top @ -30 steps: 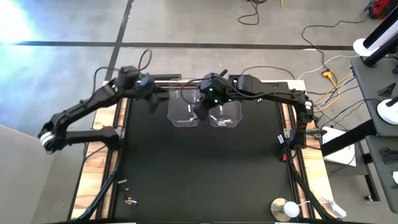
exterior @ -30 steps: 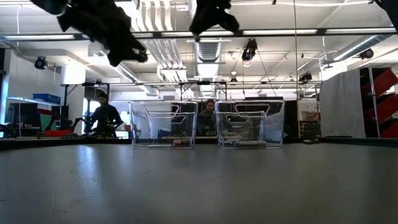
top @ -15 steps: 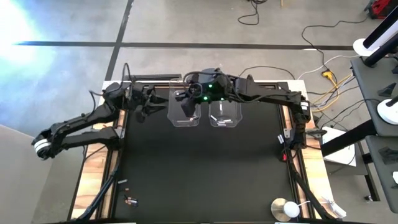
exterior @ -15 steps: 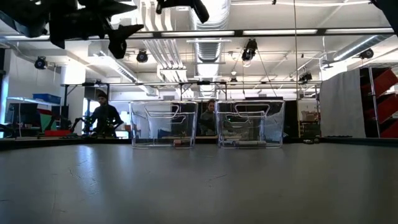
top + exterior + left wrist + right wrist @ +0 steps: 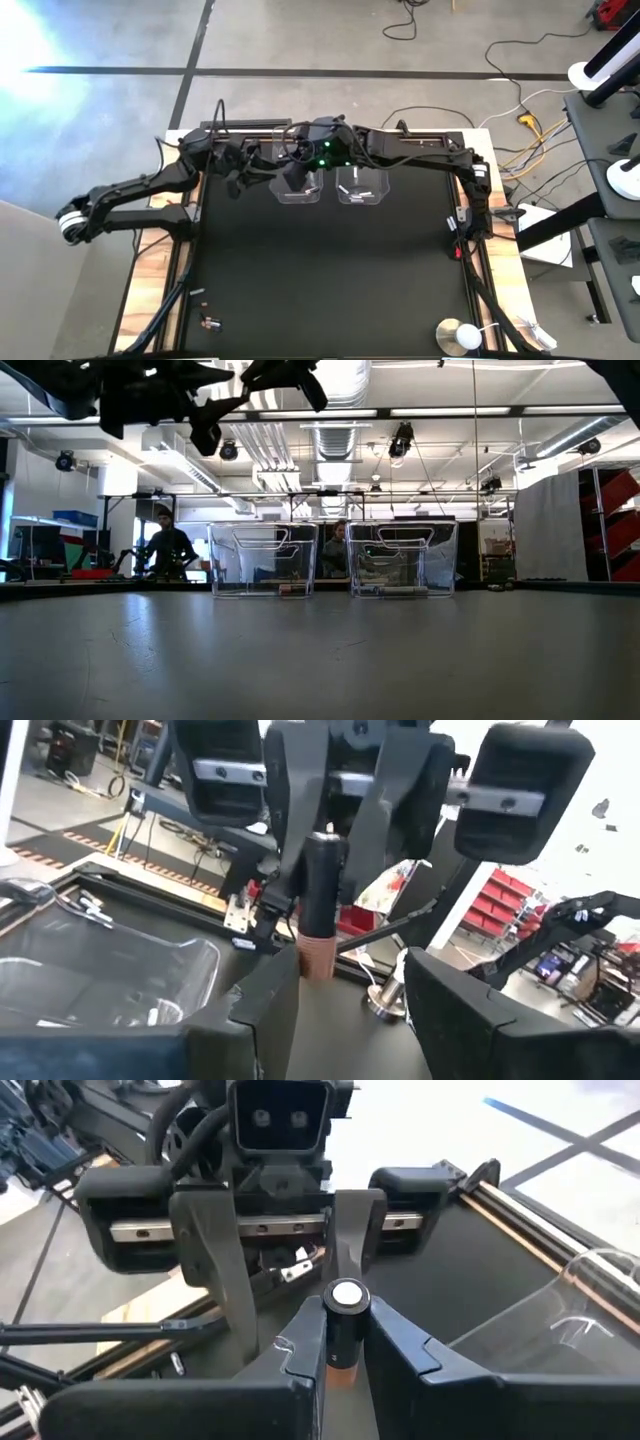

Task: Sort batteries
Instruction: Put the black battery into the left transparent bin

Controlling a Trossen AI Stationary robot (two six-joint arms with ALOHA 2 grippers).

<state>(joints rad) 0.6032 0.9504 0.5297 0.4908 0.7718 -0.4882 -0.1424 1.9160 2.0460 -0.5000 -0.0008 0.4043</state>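
Note:
My right gripper is shut on a dark battery with a copper end, high over the left clear bin. My left gripper faces it, level and open; its fingers stand on either side of the battery's copper end. In the high view the two grippers meet at the bin's left edge, left and right. Both bins, left and right, hold a few silver-white batteries. Loose batteries lie on the mat at the near left. My right gripper pinches the battery's dark body between its two fingers. The fingers lie across the battery. It stands upright in the hold, silver cap up and copper end sticking out below the fingers, clear of everything.
A round white-and-metal disc sits at the table's near right corner. Wooden rails run along the black mat's sides. Behind the bins, people are in the room beyond the table.
My right gripper has carried the battery toward the table's left, from over the gap between the bins to the left bin's left edge. My left gripper has tipped up from pointing down to level and has come toward the right gripper, facing the battery.

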